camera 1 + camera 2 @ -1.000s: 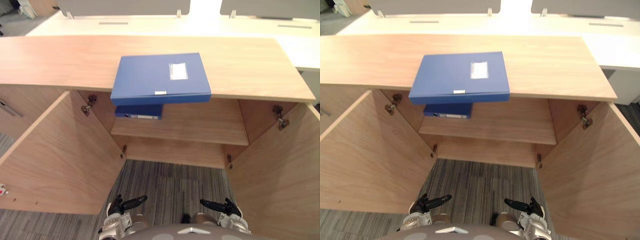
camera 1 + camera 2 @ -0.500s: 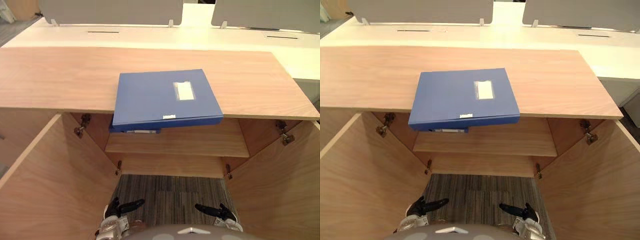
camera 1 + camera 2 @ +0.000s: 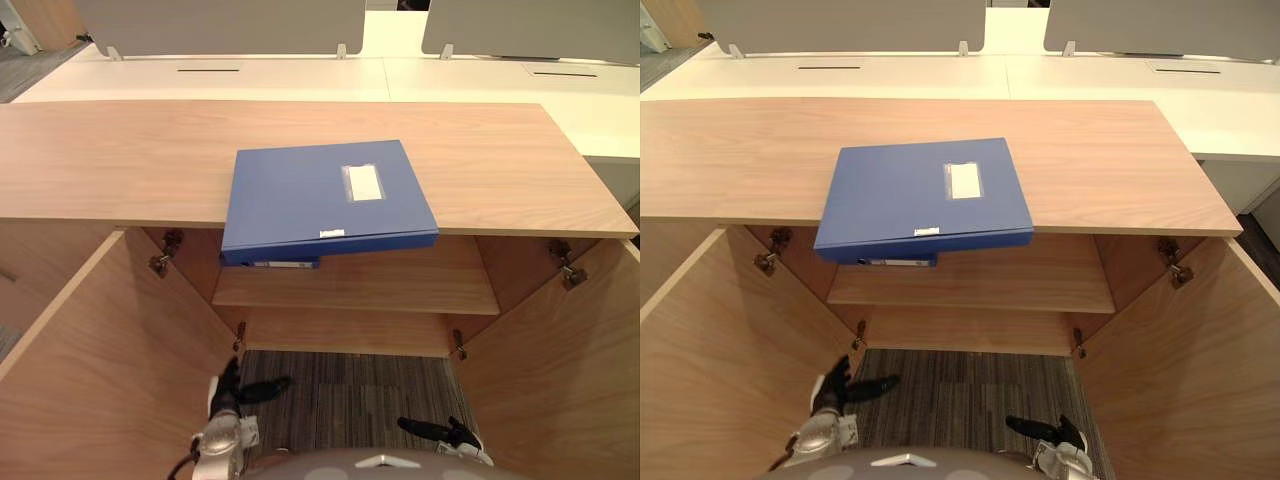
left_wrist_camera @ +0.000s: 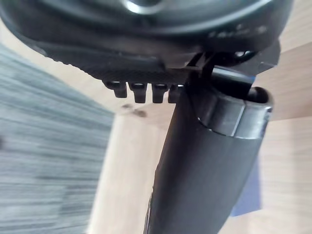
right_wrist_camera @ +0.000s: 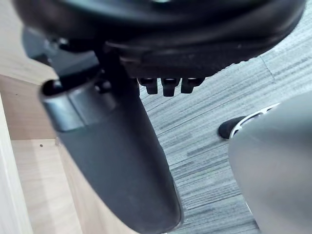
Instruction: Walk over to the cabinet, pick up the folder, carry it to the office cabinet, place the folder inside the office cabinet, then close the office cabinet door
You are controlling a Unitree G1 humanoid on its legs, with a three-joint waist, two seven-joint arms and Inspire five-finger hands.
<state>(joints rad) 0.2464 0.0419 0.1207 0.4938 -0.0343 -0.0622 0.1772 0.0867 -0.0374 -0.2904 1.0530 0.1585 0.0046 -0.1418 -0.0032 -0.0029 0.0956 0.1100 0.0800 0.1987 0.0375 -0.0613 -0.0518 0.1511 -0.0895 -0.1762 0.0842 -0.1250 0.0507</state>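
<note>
Looking down from the robot's head at an open wooden cabinet (image 3: 345, 330). A blue folder (image 3: 330, 195) lies flat on the cabinet's tabletop (image 3: 120, 160), turned slightly askew, with its front edge jutting past the tabletop's front edge. It has a pale label on its cover and a smaller one on its spine. Neither robot hand touches it.

Below the tabletop, both cabinet doors stand swung wide open, the left door (image 3: 110, 370) and the right door (image 3: 560, 380). Inside, a shelf (image 3: 400, 285) carries what looks like a second blue folder (image 3: 285, 263), mostly hidden under the overhanging one.

The left robot hand (image 3: 232, 390) hangs low over the striped grey carpet (image 3: 350, 390), close to the left door's inner face, with fingers loosely extended, thumb out to the side, and nothing in its grasp. The right robot hand (image 3: 440, 433) sits lower, near the right door, with fingers relaxed and pointing inward, also empty.

Beyond the cabinet are white desks (image 3: 300, 75) with grey partition screens (image 3: 220, 15).
</note>
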